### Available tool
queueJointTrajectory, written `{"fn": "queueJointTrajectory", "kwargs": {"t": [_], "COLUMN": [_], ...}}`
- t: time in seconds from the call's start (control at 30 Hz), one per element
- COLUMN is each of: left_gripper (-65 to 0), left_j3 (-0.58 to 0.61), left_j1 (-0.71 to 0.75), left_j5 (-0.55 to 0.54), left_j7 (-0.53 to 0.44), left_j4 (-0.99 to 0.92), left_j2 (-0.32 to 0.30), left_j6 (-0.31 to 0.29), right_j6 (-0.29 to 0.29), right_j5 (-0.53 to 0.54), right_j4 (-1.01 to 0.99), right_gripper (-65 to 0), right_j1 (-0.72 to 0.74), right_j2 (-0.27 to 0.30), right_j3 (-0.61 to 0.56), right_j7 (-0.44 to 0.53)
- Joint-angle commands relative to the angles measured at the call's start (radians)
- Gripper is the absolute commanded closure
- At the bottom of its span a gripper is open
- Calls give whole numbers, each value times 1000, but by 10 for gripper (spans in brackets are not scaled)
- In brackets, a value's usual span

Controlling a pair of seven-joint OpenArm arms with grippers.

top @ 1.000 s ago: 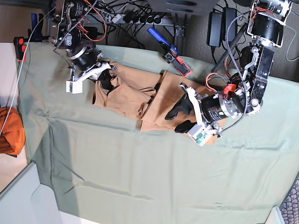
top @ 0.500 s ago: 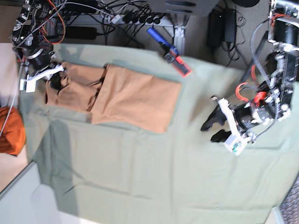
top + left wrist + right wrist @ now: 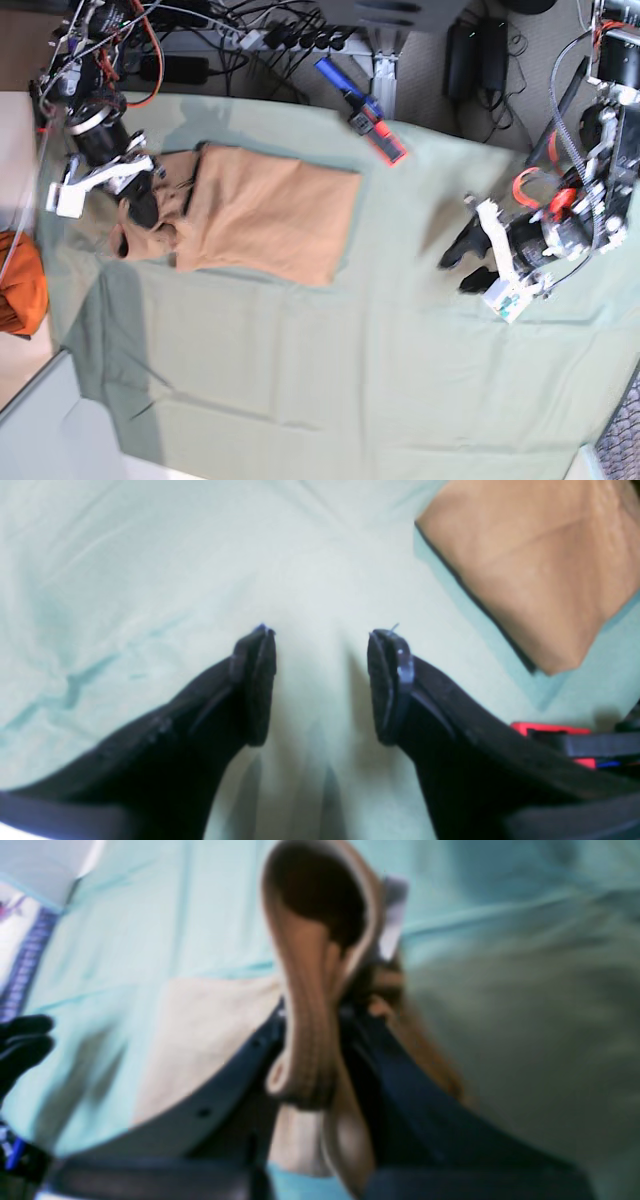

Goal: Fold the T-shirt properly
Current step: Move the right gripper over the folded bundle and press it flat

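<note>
The tan T-shirt (image 3: 265, 212) lies folded in a rough rectangle on the pale green sheet (image 3: 300, 380) at the back left. Its left end is bunched up. My right gripper (image 3: 145, 203) is shut on that bunched end. In the right wrist view, the right gripper (image 3: 320, 1015) pinches a ribbed band of the T-shirt (image 3: 305, 1040), and a white tag (image 3: 395, 915) shows behind it. My left gripper (image 3: 462, 262) hangs open over bare sheet far to the right of the shirt. In the left wrist view, nothing is between the left gripper's (image 3: 322, 635) fingers, and a corner of the T-shirt (image 3: 540, 570) shows at upper right.
A brighter orange cloth bundle (image 3: 20, 285) sits off the sheet at the left edge. A blue and red tool (image 3: 365, 115) lies at the sheet's back edge, also seen as the red tool (image 3: 550, 728). Cables and power strips (image 3: 290, 35) run behind the table.
The right gripper has dragged the shirt to the left, then come a little toward the front. The left gripper, open throughout, has moved right, away from the shirt's right edge.
</note>
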Motion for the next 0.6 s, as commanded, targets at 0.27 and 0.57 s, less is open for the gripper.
{"fn": "queueJointTrajectory", "kwargs": {"t": [0.27,0.57], "left_gripper": [-328,-328], "left_j3": [-4,-4], "left_j1": [-12,5], "left_j5": [-18,-18], "left_j7": [-11,-14], "left_j4": [18,18], "left_j2": [-68,-106], "left_j6": [-6,-6], "right_j6": [98,98], "right_j5": [-63,-151], "right_j4": [18,16], "right_gripper": [0,0], "right_j1": [57,99], "right_j2": [-137,-245], "right_j3": [-190,-349], "right_j7": [55,69]}}
